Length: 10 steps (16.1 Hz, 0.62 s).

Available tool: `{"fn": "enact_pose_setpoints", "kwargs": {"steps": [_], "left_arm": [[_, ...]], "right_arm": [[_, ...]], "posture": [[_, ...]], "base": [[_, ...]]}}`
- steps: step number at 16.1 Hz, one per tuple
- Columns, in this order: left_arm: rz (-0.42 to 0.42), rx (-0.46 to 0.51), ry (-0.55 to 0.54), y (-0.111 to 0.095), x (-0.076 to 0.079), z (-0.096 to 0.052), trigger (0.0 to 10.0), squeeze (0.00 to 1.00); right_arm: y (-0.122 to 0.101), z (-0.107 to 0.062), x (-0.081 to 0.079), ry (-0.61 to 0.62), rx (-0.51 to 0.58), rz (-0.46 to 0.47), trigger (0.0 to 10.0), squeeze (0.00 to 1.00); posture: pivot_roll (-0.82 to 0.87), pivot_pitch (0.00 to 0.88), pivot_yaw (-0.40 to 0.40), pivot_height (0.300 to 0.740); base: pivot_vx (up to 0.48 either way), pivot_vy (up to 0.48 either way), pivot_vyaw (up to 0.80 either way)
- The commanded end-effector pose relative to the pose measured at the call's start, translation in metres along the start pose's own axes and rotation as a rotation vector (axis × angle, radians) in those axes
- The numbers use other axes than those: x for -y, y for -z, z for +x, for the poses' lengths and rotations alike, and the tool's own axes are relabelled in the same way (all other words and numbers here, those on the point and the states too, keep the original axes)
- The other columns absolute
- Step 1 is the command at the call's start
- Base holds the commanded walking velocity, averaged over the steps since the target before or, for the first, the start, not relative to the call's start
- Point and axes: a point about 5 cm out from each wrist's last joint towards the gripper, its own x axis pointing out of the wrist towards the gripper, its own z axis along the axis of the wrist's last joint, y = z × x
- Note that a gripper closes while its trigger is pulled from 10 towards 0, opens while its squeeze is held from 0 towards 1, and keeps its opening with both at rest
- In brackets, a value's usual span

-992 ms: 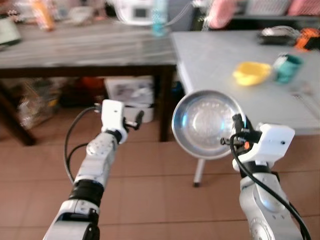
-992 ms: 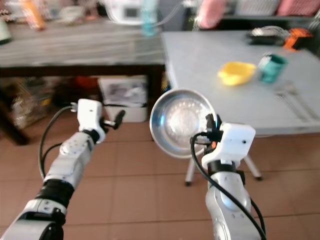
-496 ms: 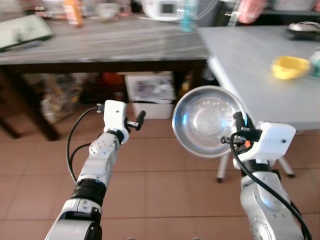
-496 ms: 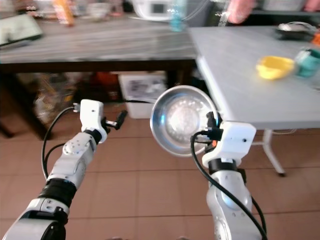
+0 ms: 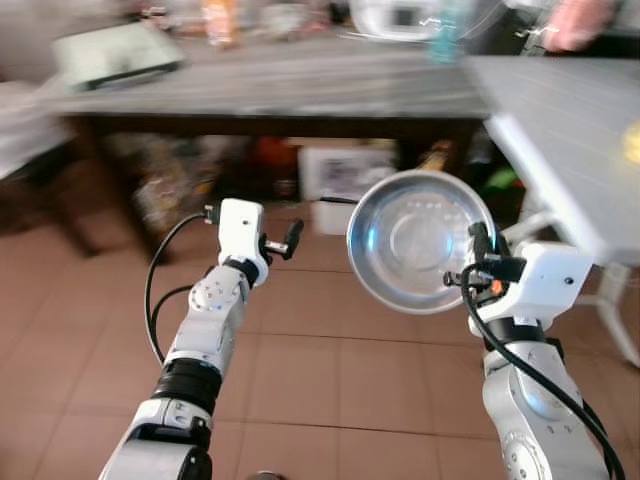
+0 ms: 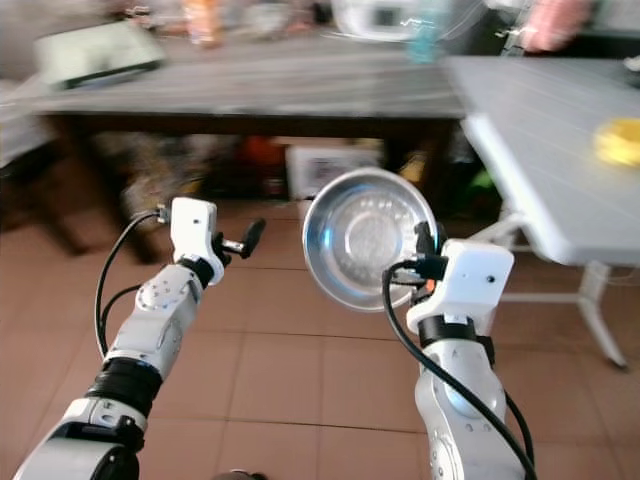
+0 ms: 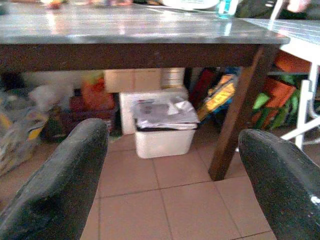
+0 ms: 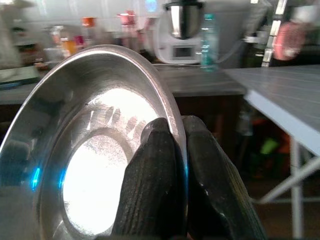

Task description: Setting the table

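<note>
It was a lived-in home kitchen. A dark wooden worktop (image 5: 260, 95) carried a white kitchen appliance (image 8: 184, 35) and bottles; under it sat a white storage bin (image 7: 162, 130) and bags of clutter on a terracotta tile floor (image 5: 320, 380). A white folding table (image 6: 540, 130) stood beside.

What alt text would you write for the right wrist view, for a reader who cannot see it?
The right gripper pinches the rim of a shiny steel plate between its two black fingers, holding it on edge. Behind, blurred, are a dark table with a white appliance and a grey table.
</note>
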Motion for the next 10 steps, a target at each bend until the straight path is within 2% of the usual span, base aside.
{"fn": "enact_pose_setpoints", "kwargs": {"steps": [1,4,8,10], "left_arm": [[-0.008,0.007,0.035,-0.002,0.006,0.001,10.0,0.0],[-0.059,0.013,0.093,-0.002,0.015,0.0,10.0,0.0],[-0.07,0.018,0.124,-0.001,0.02,-0.001,10.0,0.0],[-0.068,0.01,0.139,-0.001,0.021,-0.001,10.0,0.0]], "right_arm": [[-0.003,0.001,0.005,0.02,0.017,-0.01,10.0,0.0],[-0.003,0.0,0.006,0.027,0.02,-0.011,10.0,0.0],[-0.003,-0.001,0.007,0.037,0.019,-0.01,10.0,0.0],[-0.002,-0.002,0.008,0.048,0.016,-0.013,10.0,0.0]], "posture": [[0.06,0.097,0.0,0.74],[0.06,0.1,0.002,0.74],[0.06,0.103,0.009,0.74],[0.06,0.103,0.009,0.74]], "base": [[0.0,0.0,0.46],[0.0,0.0,0.0],[0.0,0.0,0.0],[0.311,0.0,0.0]]}}
